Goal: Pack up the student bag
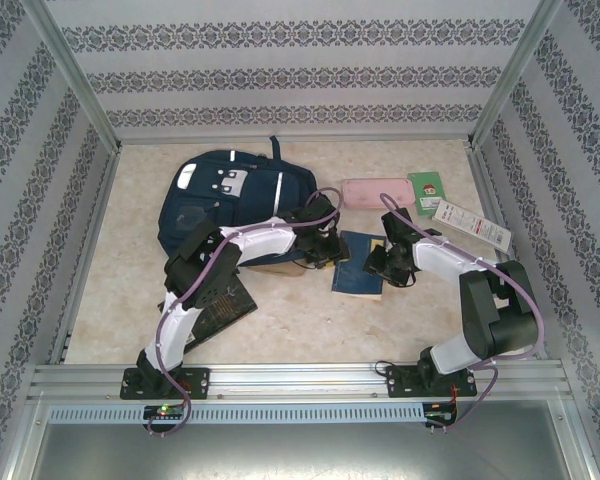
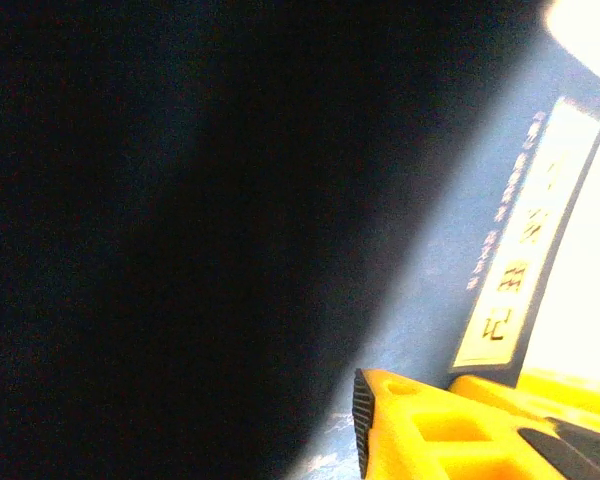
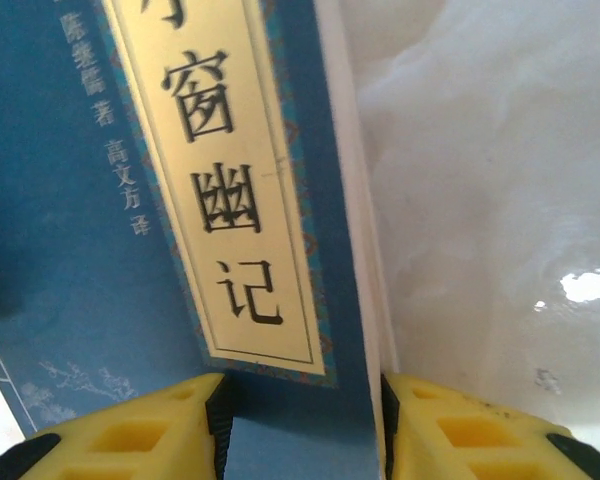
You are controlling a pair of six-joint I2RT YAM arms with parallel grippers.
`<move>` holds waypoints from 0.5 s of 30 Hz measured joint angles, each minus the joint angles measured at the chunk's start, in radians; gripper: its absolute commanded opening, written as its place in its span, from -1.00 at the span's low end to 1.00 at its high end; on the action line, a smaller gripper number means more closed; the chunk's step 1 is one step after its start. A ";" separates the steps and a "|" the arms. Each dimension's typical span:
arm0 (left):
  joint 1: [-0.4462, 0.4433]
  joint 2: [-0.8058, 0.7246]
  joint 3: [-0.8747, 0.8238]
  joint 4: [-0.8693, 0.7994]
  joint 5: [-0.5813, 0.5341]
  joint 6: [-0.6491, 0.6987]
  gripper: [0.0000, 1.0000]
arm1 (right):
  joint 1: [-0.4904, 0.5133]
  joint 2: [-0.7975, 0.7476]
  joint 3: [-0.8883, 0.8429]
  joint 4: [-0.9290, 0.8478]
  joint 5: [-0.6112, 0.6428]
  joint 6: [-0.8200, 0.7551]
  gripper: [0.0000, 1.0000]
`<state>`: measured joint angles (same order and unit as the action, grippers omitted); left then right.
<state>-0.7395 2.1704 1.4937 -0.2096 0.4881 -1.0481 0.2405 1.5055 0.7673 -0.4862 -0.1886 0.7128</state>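
The student bag [image 1: 235, 195], quantity one, lies flat on the far-left part of the tabletop [image 1: 290, 330], its top towards the far edge.

Books, quantity two:
- One blue book [image 1: 358, 265] lies at the centre of the tabletop, just right of the bag.
- One dark book [image 1: 223, 305] lies towards the near-left corner, partly under the left arm.

Other items, one of each:
- Pink pouch [image 1: 370, 192], near the far edge, right of centre.
- Green booklet [image 1: 427, 190], just beside the pouch, towards the far-right corner.
- White oblong pack [image 1: 472, 225], near the right edge; its type is probably a carton, but the print is too small to read.

Left gripper [image 1: 323, 248]: at the blue book's left edge. The left wrist view is mostly dark, but the jaws are partly open.

Right gripper [image 3: 302, 395]: jaws parted, straddling the blue book's right edge without clamping it.
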 measured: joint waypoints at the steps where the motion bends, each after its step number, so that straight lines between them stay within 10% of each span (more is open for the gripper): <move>1: 0.004 0.000 -0.027 0.075 0.019 -0.029 -0.27 | -0.005 -0.003 -0.001 -0.004 0.000 0.000 -0.11; 10: 0.015 0.000 -0.093 0.497 0.121 -0.161 -0.32 | -0.041 -0.039 -0.011 -0.027 -0.029 0.000 -0.11; 15: 0.013 0.000 -0.025 0.397 0.140 -0.083 -0.31 | -0.049 -0.069 -0.018 -0.024 -0.058 -0.002 -0.11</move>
<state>-0.7269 2.1700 1.4689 0.1871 0.6281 -1.1309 0.1913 1.4368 0.7498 -0.5106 -0.2466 0.7109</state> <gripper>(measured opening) 0.345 0.446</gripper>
